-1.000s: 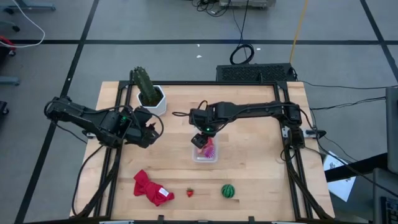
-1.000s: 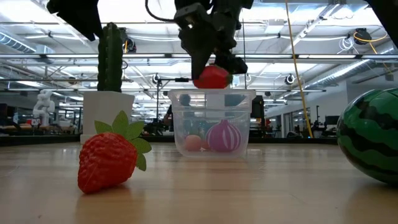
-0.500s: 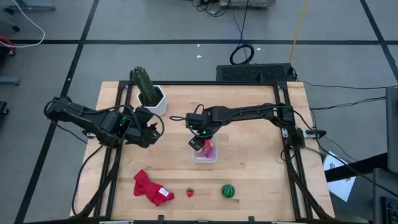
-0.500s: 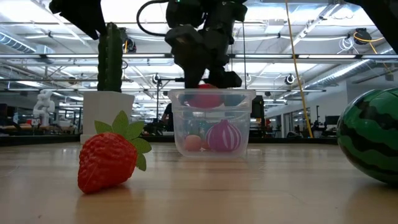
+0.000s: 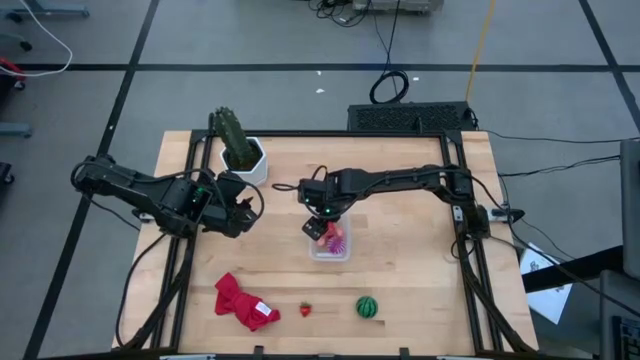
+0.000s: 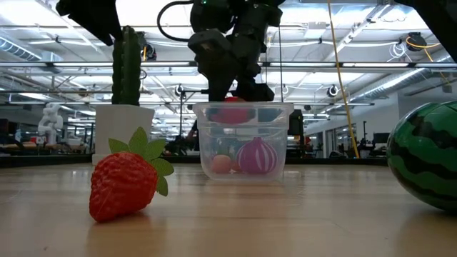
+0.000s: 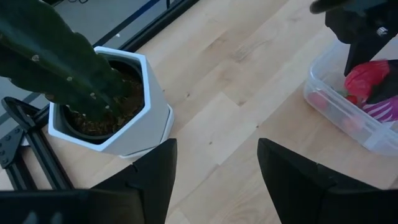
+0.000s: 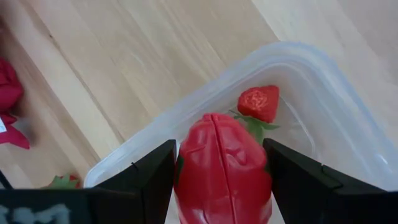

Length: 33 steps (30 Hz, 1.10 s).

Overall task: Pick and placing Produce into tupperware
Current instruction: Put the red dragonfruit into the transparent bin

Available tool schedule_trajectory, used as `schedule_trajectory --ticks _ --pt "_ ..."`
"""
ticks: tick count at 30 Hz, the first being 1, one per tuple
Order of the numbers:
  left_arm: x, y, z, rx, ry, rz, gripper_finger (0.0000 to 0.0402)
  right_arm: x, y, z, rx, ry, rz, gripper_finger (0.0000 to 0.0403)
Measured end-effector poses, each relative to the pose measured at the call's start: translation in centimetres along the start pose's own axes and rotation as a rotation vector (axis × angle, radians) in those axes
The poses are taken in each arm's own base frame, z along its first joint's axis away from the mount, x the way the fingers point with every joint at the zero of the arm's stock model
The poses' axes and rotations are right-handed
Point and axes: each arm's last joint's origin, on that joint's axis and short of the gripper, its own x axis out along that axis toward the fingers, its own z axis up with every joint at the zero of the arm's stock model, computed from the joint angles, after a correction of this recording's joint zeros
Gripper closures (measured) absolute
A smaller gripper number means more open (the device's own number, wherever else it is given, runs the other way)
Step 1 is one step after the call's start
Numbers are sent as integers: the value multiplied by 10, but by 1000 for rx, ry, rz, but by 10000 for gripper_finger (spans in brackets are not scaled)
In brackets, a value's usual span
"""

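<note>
While the right jaws (image 8: 221,180) clamp a red produce piece (image 8: 222,167) between both fingers, they hang just over the rim of the tupperware (image 5: 330,245), the piece dipping into the tub's open top in the low view. It is not yet released, so this placement is, by my reading, in its last stretch.

Inside the tub lie a small strawberry-like piece (image 8: 258,103) and a purple striped ball (image 6: 255,157), with a small pinkish piece (image 6: 222,164) beside it. These count as done.

Farther out, near the front edge of the worktop (image 5: 400,280), a strawberry (image 5: 305,310) and a green striped watermelon ball (image 5: 368,307) sit well apart from the tub, still to be collected. A red cloth (image 5: 240,303) lies just beside the strawberry, and is no part of the job.

The left jaws (image 7: 214,168) stand partly open and empty, waiting on the left side of the worktop near the cactus in its white pot (image 5: 241,152), well apart from the tub.

So roughly: three pieces in, one at the point of being dropped, and two left on the worktop as far as can be seen.
</note>
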Motion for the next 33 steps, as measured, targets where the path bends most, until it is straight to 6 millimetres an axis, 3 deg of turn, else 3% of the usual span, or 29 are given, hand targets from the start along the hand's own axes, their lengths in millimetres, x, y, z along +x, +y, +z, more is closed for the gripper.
schedule_trajectory --ticks 33 --pt "0 0 0 1 -7 5 172 0 0 -5 -52 65 17 183"
